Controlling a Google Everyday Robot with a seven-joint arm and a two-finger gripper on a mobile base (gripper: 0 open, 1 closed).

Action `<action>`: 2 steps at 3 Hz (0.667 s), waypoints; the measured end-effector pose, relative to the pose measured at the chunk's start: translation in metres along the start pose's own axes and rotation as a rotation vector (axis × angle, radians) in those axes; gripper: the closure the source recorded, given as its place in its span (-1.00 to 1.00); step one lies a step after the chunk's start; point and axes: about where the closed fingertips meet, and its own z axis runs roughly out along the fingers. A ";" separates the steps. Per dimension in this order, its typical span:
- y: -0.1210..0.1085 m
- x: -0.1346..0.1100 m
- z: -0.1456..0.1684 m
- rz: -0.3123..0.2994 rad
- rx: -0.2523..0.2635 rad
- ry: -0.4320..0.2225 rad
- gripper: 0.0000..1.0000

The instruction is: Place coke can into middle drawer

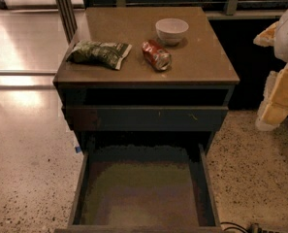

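Observation:
The coke can [156, 55] lies on its side on the cabinet top, just in front of the white bowl [171, 30]. The middle drawer [143, 193] is pulled out wide below, with dark blue-grey walls and a bare olive-brown floor. My gripper [279, 81] is at the right edge of the view, pale and yellowish, to the right of the cabinet and well above its top. It is well apart from the can and holds nothing that I can see.
A green crinkly snack bag [99, 52] lies on the left of the cabinet top [201, 62]. The upper drawer [146, 118] shows only its dark scratched front. Speckled floor lies on both sides of the cabinet, and a cable [240, 226] at the bottom right.

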 end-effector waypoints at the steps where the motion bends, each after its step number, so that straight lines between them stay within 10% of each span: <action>1: -0.001 -0.001 0.000 -0.002 0.004 -0.002 -1.00; 2: -0.027 -0.011 0.014 -0.038 0.008 -0.019 -1.00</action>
